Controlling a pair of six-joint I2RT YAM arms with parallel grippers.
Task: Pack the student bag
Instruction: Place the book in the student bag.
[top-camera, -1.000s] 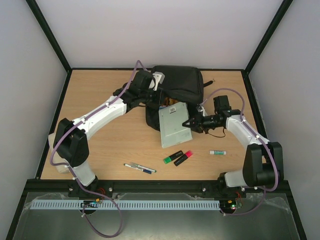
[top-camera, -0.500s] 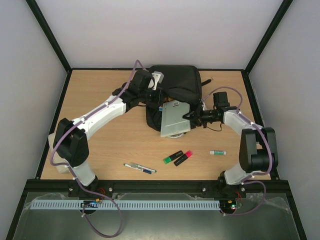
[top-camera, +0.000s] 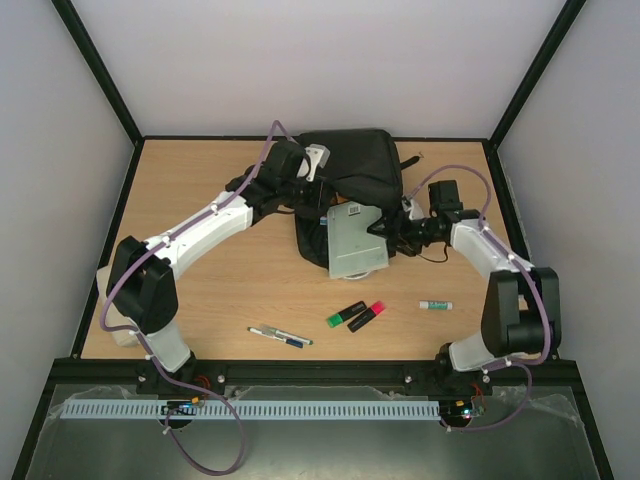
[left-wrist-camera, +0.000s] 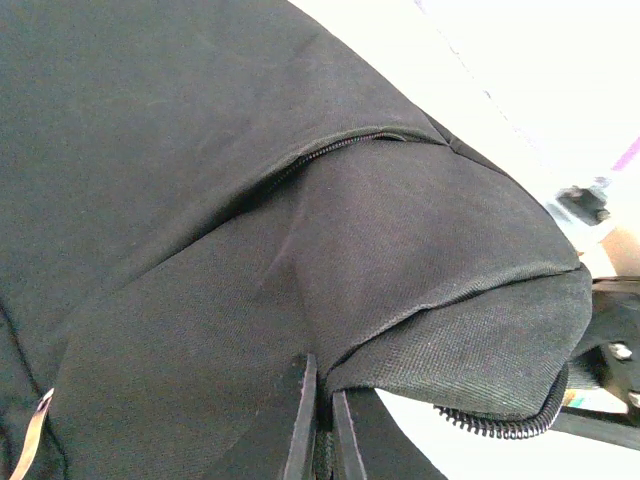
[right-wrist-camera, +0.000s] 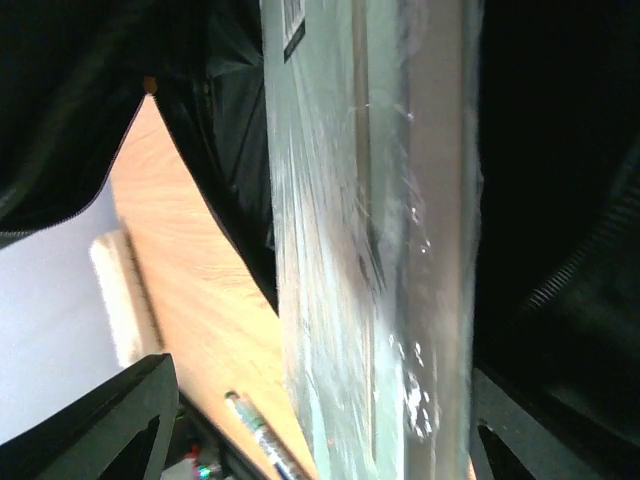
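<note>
- On the far half of the table (top-camera: 200, 190) lay the student bag (top-camera: 355, 165), its mouth facing the near edge.
- At the bag's left corner, the left end effector (left-wrist-camera: 320, 440) was pinched together on a fold of the bag's black fabric. That seemed to hold the flap up and the mouth open.
- Partway into the bag's mouth sat a flat grey-green notebook (top-camera: 352, 240) in clear wrap, its near end outside the bag.
- At the notebook's right edge, just right of the bag's mouth, the right end effector (top-camera: 378, 234) had its jaws well apart. One finger stood on either side of the notebook and gripped nothing.
- Judged step: loading the notebook, with the insertion only partly done.
- The next move likely called for pushing or re-gripping the notebook's outer end to slide it fully inside. The left end effector would need to keep the flap raised.
- Near of the bag, unpacked, lay a green highlighter (top-camera: 346, 313), a pink highlighter (top-camera: 368, 314), two pens (top-camera: 280, 336) and a small white tube (top-camera: 435, 304).
- Hard to make out: how deep the notebook reached, since the flap hid its far end. The bag's interior was dark in the right wrist view, and whether the right finger touched the notebook's edge could not be told.
</note>
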